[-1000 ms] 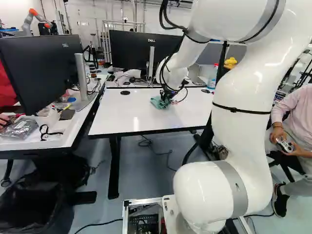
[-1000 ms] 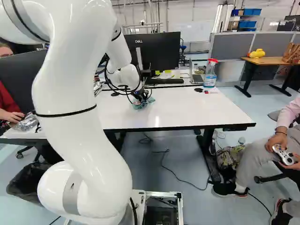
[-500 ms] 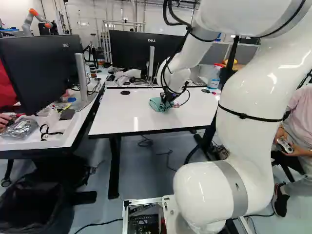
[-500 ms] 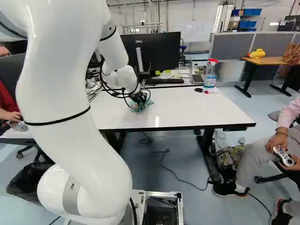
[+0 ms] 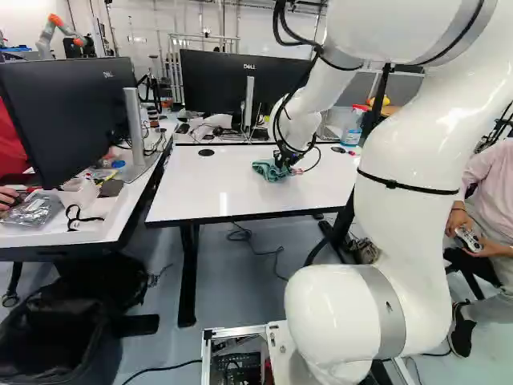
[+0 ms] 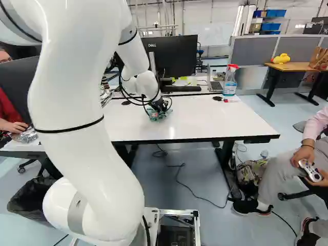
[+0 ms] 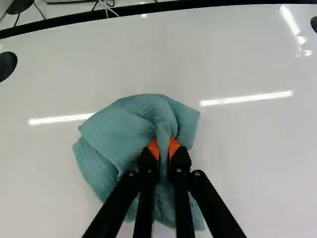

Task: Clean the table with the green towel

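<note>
Towel pinched tight, pressed to the tabletop

We start at the far left of the left base view, where a big monitor (image 5: 68, 120) stands on the side desk (image 5: 48, 239), a crinkled silver packet (image 5: 34, 210) in front of it. That's clutter on the neighbouring desk, and by my reading no part of this job.

Across to the main event, the white table (image 5: 200, 184)! A round black disc (image 5: 206, 152) sits towards its far edge, one to steer the cloth around, I'd say. And here's the green towel (image 7: 124, 124), bunched on the white top, beyond the middle, with the gripper (image 7: 164, 148) right over it. The fingers stand close together, a fold of cloth nipped between the orange pads (image 7: 174, 147). Smart hold, that: a grip near the heart of the bundle should leave loose folds spread around it as a wiping pad. The risk? Too light a press and it skims; too hard and it may bunch up.

Further right, the white arm (image 5: 401, 152) reaches over from its base, and past the towel a spray bottle (image 6: 230, 82) waits at the table's far side, likely parked there to leave room for wiping. Mid-wipe, I'd call it; the next stroke wants steady, flat contact.
</note>
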Controlling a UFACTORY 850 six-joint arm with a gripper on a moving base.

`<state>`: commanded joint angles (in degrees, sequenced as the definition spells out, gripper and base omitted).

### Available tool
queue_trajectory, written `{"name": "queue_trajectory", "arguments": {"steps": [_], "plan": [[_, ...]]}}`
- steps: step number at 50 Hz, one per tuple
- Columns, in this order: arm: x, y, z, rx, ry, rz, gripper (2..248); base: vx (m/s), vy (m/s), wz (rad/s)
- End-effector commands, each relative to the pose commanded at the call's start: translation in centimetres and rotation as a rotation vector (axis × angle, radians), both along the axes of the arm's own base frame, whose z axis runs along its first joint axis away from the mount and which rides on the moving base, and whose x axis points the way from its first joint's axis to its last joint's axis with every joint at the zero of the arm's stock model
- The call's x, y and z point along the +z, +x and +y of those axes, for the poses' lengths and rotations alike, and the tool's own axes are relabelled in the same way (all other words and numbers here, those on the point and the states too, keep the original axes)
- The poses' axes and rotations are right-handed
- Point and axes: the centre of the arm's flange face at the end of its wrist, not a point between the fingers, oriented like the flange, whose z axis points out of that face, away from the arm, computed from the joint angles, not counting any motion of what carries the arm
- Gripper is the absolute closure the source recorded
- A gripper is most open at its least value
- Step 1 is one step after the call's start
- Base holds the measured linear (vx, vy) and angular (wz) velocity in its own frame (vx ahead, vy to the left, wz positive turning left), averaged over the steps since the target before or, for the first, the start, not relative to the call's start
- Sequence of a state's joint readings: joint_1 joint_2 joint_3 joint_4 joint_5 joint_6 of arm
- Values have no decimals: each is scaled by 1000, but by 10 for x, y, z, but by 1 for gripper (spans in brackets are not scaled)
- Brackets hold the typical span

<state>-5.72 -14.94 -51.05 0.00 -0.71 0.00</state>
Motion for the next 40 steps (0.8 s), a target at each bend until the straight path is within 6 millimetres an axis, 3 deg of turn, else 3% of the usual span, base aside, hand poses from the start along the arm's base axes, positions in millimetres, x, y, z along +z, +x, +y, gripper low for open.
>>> {"name": "queue_trajectory", "arguments": {"steps": [21,40], "plan": [[-2,31,-25,-40,-2,-17,208,0,0,0],[-3,60,-16,-17,-4,-33,208,0,0,0]]}}
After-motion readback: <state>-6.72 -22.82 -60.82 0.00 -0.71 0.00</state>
